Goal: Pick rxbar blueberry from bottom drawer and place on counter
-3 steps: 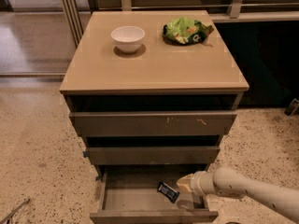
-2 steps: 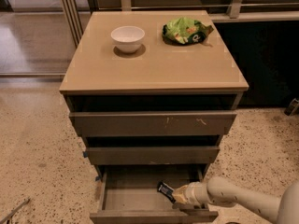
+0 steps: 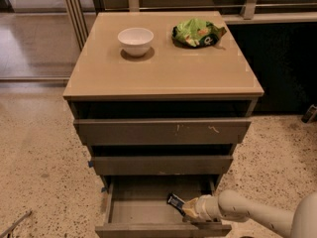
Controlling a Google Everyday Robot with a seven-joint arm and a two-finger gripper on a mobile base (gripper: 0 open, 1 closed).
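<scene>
1. Fingers (image 3: 191,208): narrow, pinched on the right end of the rxbar blueberry (image 3: 175,201). Most of the wrapper sticks out to the left, tilted, with its far end still on the drawer floor.
2. Gripper (image 3: 187,207): low inside the bottom drawer (image 3: 138,209), at its right-hand side, just behind the drawer's front panel. My arm (image 3: 247,213) reaches in from the right.
3. Counter (image 3: 163,68): holds a white bowl (image 3: 135,40) at the back left and a green chip bag (image 3: 197,32) at the back right. Its front half is bare.
4. Risk, slip: my hold is on one end only and the wrapper looks slick. A quick lift or swing could pivot the bar out and drop it back into the drawer.
5. Risk, snag: the middle drawer (image 3: 161,165) overhangs the back of the tray. A straight lift could knock the bar's free end on its front, so I judge the way out is forward first, then up.
6. Risk, placement: a set-down too far back could nudge the bowl or the bag.
7. Change from a second ago: my arm has dropped lower and pushed further left, bringing the gripper up to the bar. The bar lies in nearly the same spot, and the bowl and bag are unmoved.
</scene>
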